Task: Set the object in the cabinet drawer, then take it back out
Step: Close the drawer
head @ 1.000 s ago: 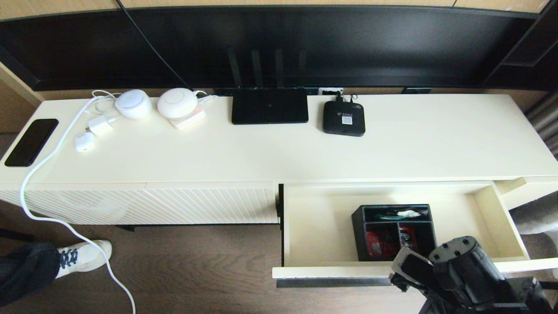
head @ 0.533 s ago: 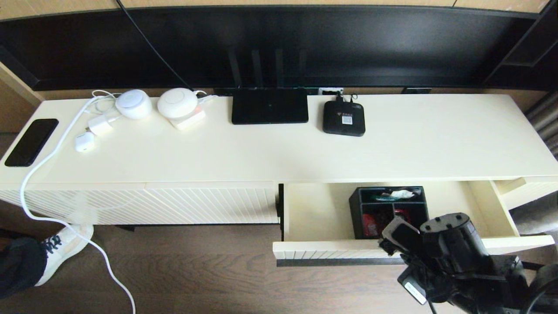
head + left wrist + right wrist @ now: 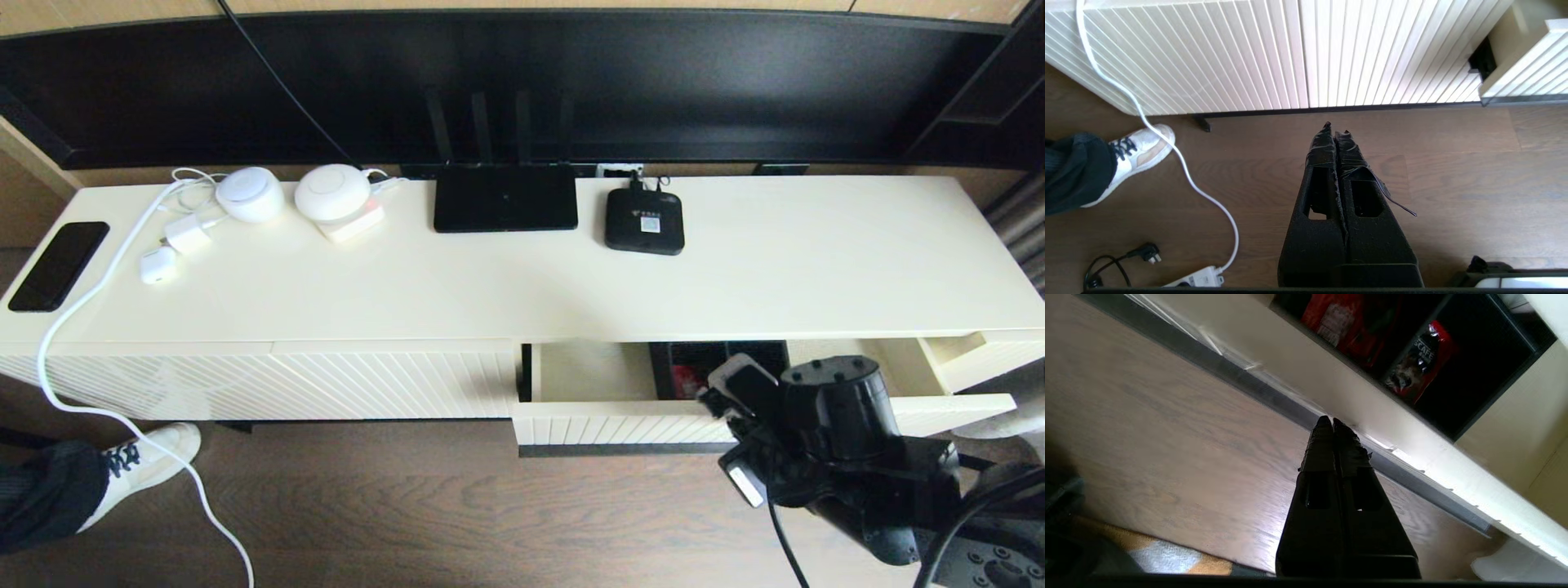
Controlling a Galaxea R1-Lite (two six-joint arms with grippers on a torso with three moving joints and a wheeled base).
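The cream cabinet drawer (image 3: 604, 425) stands only a little way out, its dark handle strip (image 3: 620, 449) along the bottom of its ribbed front. Inside it sits the black organizer box (image 3: 686, 371), mostly hidden under the cabinet top, with a red item showing. The right wrist view looks over the drawer's front wall (image 3: 1372, 412) into the box (image 3: 1470, 375) with its red packets (image 3: 1425, 355). My right gripper (image 3: 1331, 420) is shut, its tips at the drawer front by the handle strip (image 3: 1249, 381). My right arm (image 3: 824, 416) covers part of the drawer's right half. My left gripper (image 3: 1335, 128) hangs shut over the floor.
On the cabinet top stand a flat black router (image 3: 504, 200), a small black set-top box (image 3: 644, 222), a phone (image 3: 59, 265) and white chargers (image 3: 249, 194). A white cable (image 3: 90, 302) trails to the floor past a person's shoe (image 3: 147, 469). The diagonal-ribbed panel (image 3: 326, 384) is left of the drawer.
The drawer has slid far inward, the right gripper moving with its front. The organizer box has gone mostly under the cabinet top. The person's foot has shifted.
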